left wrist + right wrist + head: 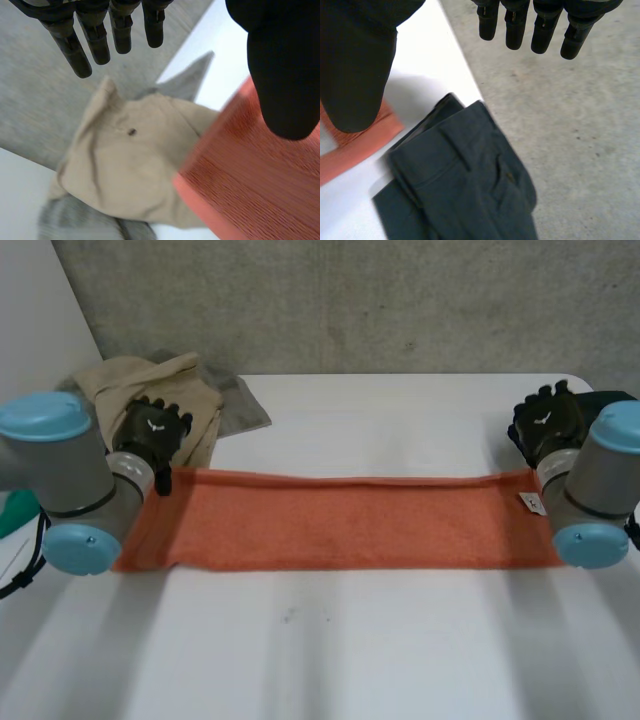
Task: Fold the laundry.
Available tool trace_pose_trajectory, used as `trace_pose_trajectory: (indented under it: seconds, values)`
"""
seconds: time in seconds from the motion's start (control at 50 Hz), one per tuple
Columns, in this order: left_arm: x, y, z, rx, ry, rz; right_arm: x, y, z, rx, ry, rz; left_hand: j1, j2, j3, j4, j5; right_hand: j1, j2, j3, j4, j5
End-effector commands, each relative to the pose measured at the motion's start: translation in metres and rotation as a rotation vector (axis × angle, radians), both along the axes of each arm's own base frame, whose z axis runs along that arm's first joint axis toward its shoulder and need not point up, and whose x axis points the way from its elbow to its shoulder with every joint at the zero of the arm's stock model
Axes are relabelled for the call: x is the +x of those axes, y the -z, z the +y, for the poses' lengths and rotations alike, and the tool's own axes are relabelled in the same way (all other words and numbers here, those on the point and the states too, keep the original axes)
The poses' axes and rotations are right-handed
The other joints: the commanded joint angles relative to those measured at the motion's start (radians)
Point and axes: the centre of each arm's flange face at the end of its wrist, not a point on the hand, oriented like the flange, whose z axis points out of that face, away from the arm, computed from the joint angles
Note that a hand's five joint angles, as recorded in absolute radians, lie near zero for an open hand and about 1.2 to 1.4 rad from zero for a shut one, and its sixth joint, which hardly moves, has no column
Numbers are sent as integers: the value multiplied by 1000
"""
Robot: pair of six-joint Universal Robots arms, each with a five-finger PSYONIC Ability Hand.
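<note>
Item: orange towel point(340, 522), folded into a long narrow strip and lying flat across the white table point(400, 640) from one arm to the other. A small white tag point(532, 503) sits near its right end.

Left hand point(152, 430): above the far left corner of the strip. The head view gives only its back. The left wrist view shows its fingers point(95, 40) straight and its thumb point(282, 75) held apart, with nothing between them (spread, holding nothing). The towel's corner lies below the thumb.

Right hand point(545, 420): above the far right corner. The right wrist view shows straight fingers point(520, 25), a thumb point(357, 65) set wide and no cloth in its grasp.

Other laundry: a beige garment point(150, 380) lies crumpled behind the left hand, on a grey cloth point(245, 405). The left wrist view adds a small dark spot point(131, 132) on it. The dark trousers point(465, 185) are a sliver at the table's right edge in the head view, and the right wrist view shows them folded, just beside the towel's corner.
</note>
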Motion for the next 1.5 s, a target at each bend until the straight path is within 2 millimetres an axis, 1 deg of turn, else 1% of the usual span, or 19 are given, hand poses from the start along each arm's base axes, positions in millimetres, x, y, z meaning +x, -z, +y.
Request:
trace_pose_trajectory:
  seconds: [0.02, 0.32, 0.46, 0.54, 0.56, 0.6, 0.78, 0.88, 0.96, 0.98, 1.04, 1.06, 1.14, 1.22, 1.26, 1.3, 1.38, 1.48, 1.5]
  values:
    - [10, -33, 11, -59, -14, 28, -9, -41, 31, 27, 5, -67, -19, -29, -34, -29, -49, -58, -43, -41, -39, -48]
    - [18, -10, 70, 93, 38, 47, -57, -2, 92, 477, -39, -256, -19, -29, -34, -29, -49, 114, 128, 131, 132, 124]
    - [14, -3, 76, 137, 65, 101, -65, 15, 85, 433, -43, -272, -19, -29, -34, -29, -49, 234, 249, 251, 252, 244]
    - [15, -4, 74, 134, 60, 102, -66, 30, 79, 443, -37, -268, -19, -29, -34, -29, -49, 466, 480, 483, 484, 476]
    - [15, -4, 74, 134, 60, 102, -67, 31, 78, 446, -35, -269, -19, -29, -34, -29, -49, 556, 571, 573, 575, 566]
    - [15, -4, 74, 132, 61, 102, -72, 34, 75, 449, -14, -266, -19, -29, -34, -29, -49, 1162, 1176, 1179, 1180, 1172]
    - [16, -14, 76, 106, 61, 109, -135, 14, 56, 341, 204, -220, -19, -29, -34, -29, -49, 1164, 1179, 1181, 1182, 1174]
    - [18, -22, 78, 87, 56, 113, -183, 0, 46, 286, 301, -47, -19, -29, -34, -29, -49, 1164, 1179, 1181, 1182, 1174]
    - [20, -27, 82, 77, 55, 115, -190, -7, 42, 255, 303, 34, -19, -29, -34, -29, -49, 1164, 1179, 1181, 1182, 1174]
    - [20, -27, 82, 77, 55, 115, -185, -11, 42, 243, 291, 39, -19, -29, -34, -29, -49, 1164, 1179, 1181, 1182, 1174]
    - [21, -31, 84, 66, 52, 119, -127, -41, 49, 146, 137, 32, -19, -29, -34, -29, -49, 1164, 1179, 1181, 1182, 1174]
    - [21, -32, 84, 62, 52, 120, -95, -56, 55, 84, 52, 11, -19, -29, -34, -29, -49, 1164, 1179, 1181, 1182, 1174]
    - [24, -40, 84, 44, 43, 137, -19, -73, 78, -34, -166, -47, -19, -29, -34, -29, -49, 1164, 1179, 1181, 1182, 1174]
    - [24, -47, 86, 37, 40, 178, 69, -81, 125, -137, -487, -82, -19, -29, -34, -29, -49, 1164, 1179, 1181, 1182, 1174]
    - [24, -48, 87, 38, 40, 187, 99, -73, 145, -146, -610, -83, -19, -29, -34, -29, -49, 1164, 1179, 1181, 1182, 1174]
    - [22, -48, 88, 42, 43, 198, 143, -49, 179, -121, -798, -74, -19, -29, -34, -29, -49, 1164, 1179, 1181, 1182, 1174]
    - [19, -46, 90, 49, 54, 199, 192, 0, 229, -51, -1022, -20, -19, -29, -34, -29, -49, 1164, 1179, 1181, 1182, 1174]
    - [8, -45, 96, 52, 91, 200, 201, 49, 235, 49, -1028, 54, -19, -29, -34, -29, -49, 1164, 1179, 1181, 1182, 1174]
    - [3, -46, 98, 49, 106, 202, 201, 49, 234, 52, -1018, 60, -19, -29, -34, -29, -49, 985, 999, 1002, 1003, 995]
